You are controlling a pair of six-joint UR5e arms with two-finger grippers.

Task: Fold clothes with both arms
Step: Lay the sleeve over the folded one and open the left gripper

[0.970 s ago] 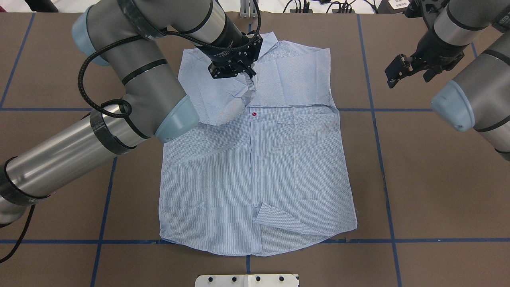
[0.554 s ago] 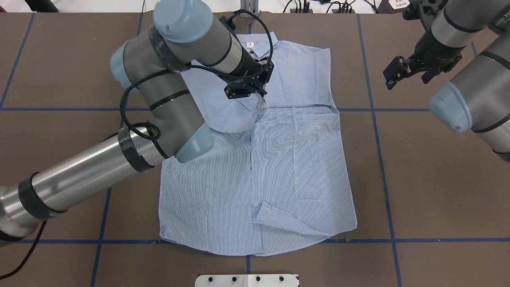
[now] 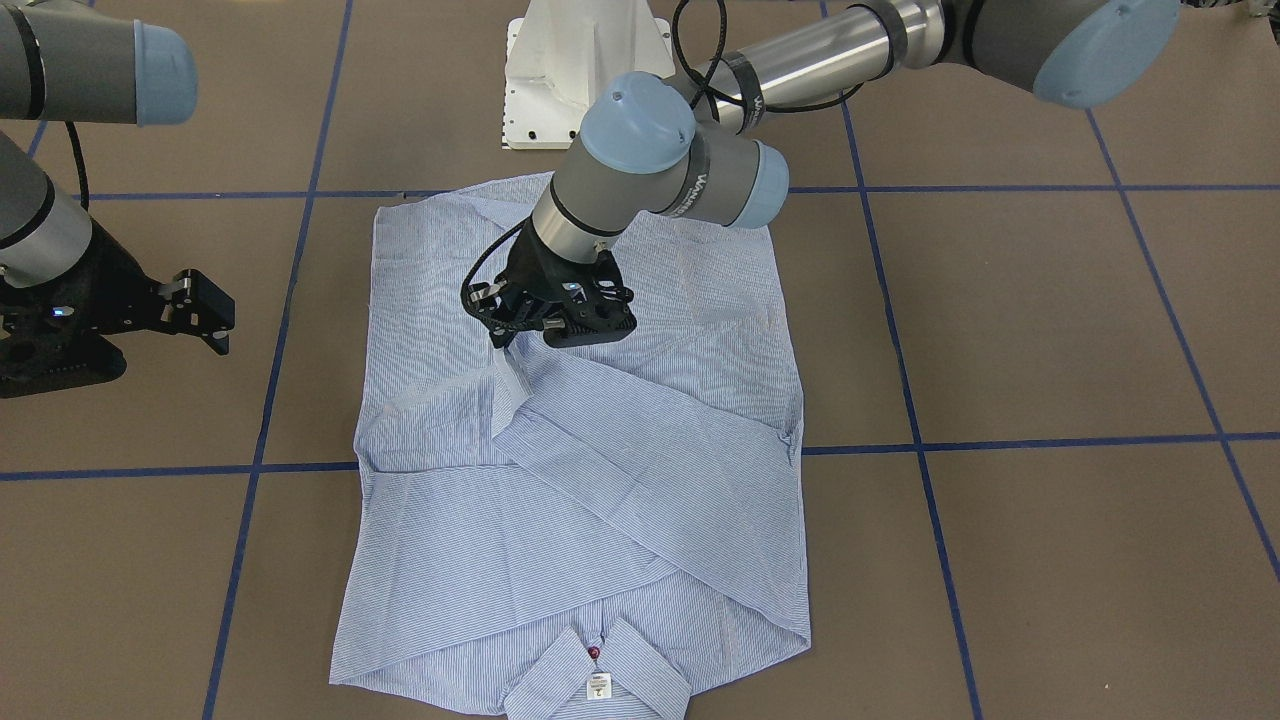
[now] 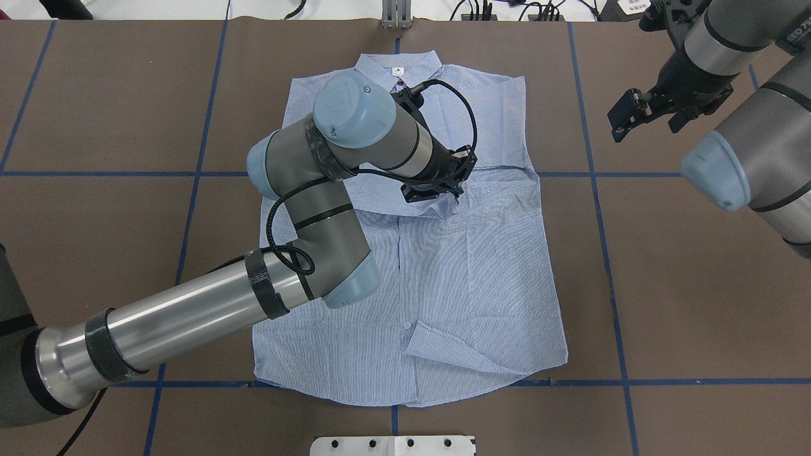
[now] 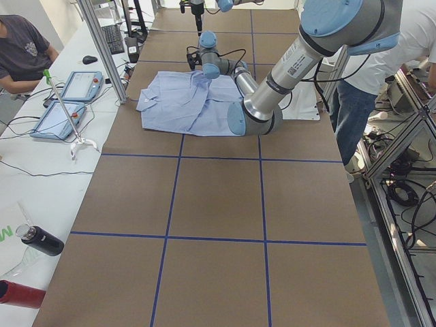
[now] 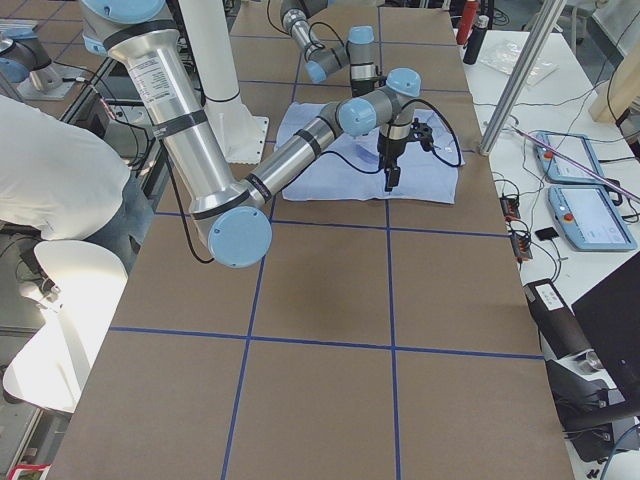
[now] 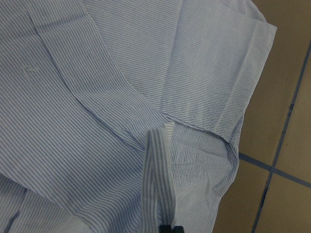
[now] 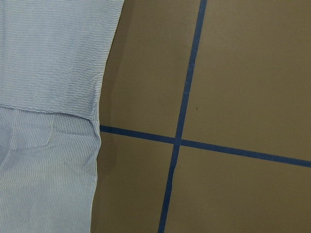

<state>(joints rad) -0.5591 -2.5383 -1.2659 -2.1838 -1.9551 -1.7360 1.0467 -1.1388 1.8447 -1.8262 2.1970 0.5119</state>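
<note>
The blue-and-white striped shirt (image 4: pixel 469 285) lies flat on the brown table, collar and white label (image 4: pixel 396 66) at the far side. It also shows in the front view (image 3: pixel 640 500). My left gripper (image 4: pixel 445 192) is shut on the cuff of one sleeve (image 3: pixel 510 385) and holds it just above the shirt's chest, right of the button line. The sleeve lies diagonally across the chest. The left wrist view shows the pinched cuff (image 7: pixel 158 179). My right gripper (image 4: pixel 624 120) hovers open and empty over bare table, right of the shirt; it also shows in the front view (image 3: pixel 205 310).
The other sleeve is folded in over the chest. A hem corner (image 4: pixel 456 354) is flipped up at the near right. The white pedestal base (image 3: pixel 585 70) stands at the near table edge. Blue tape lines (image 8: pixel 180 141) grid the table. Operators and tablets (image 5: pixel 68 102) flank it.
My left gripper has carried the sleeve cuff from the shirt's far left shoulder area rightward and nearer, across the button line. The sleeve now trails diagonally. The right arm has barely moved.
</note>
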